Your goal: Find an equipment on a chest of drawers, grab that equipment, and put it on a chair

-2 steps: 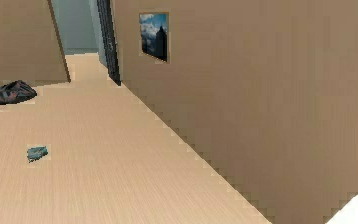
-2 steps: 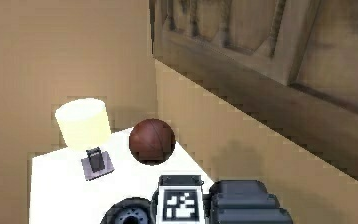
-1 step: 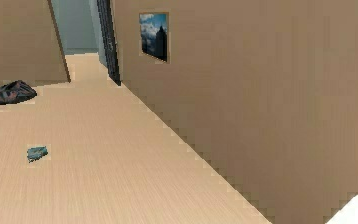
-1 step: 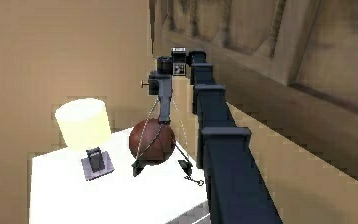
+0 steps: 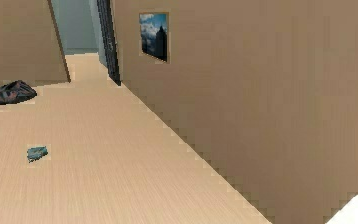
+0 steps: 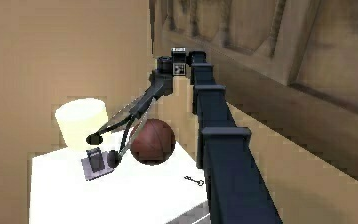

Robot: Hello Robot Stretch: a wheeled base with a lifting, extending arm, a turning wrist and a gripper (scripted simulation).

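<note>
On the white chest of drawers [image 6: 77, 195], keys [image 6: 194, 181] lie toward its near edge. Farther in sits a round, dull brown-red ball [image 6: 153, 142], likely the equipment, with a pale lamp [image 6: 82, 125] behind. The gripper [image 6: 115, 140] reaches near the ball; whether it grasps anything cannot be told. The finding looks done, while the lift and the carry to a chair are left.

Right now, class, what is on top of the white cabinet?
A pale yellow lampshade, a small grey gadget, a thin dark item. A russet ball is at the hand; whether held is unclear. Ball and dark arm cover the cabinet top behind them.
</note>
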